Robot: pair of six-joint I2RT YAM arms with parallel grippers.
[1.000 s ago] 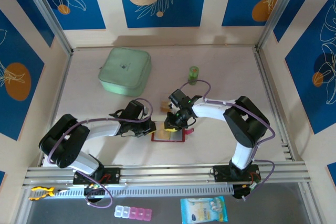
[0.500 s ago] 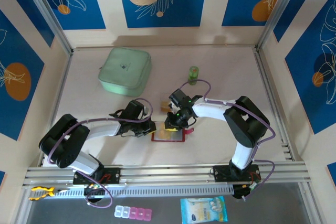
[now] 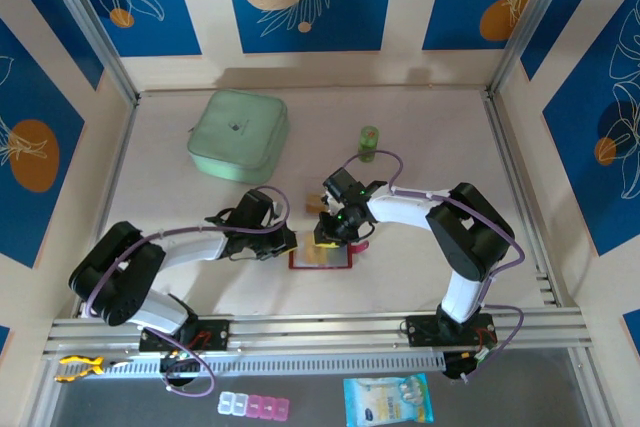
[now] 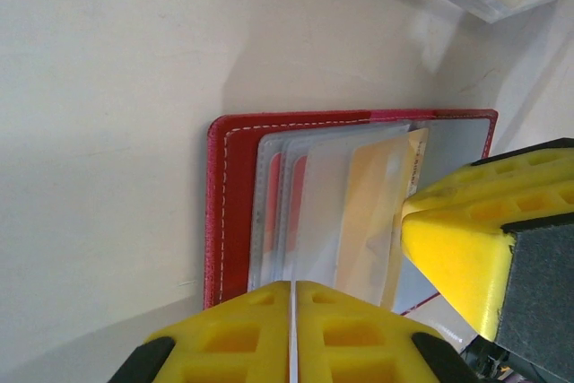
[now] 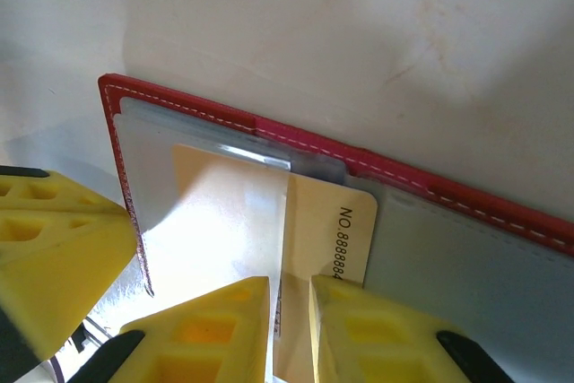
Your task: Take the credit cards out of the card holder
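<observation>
Top view: the holder (image 3: 335, 261) lies open on the table (image 3: 420, 137). It is right under both sets of jaws, which meet over it.

Left wrist view: the left jaws are shut tight with nothing between them. They sit at the holder's edge, maybe to hold it down. Just ahead of them, the cards (image 4: 368, 213) sit in clear pockets.

Right wrist view: the right jaws are almost shut and sit just above a tan card (image 5: 332, 221). It sticks partway out of its pocket. So the job has only begun. One card is half out, and the rest need pulling.
</observation>
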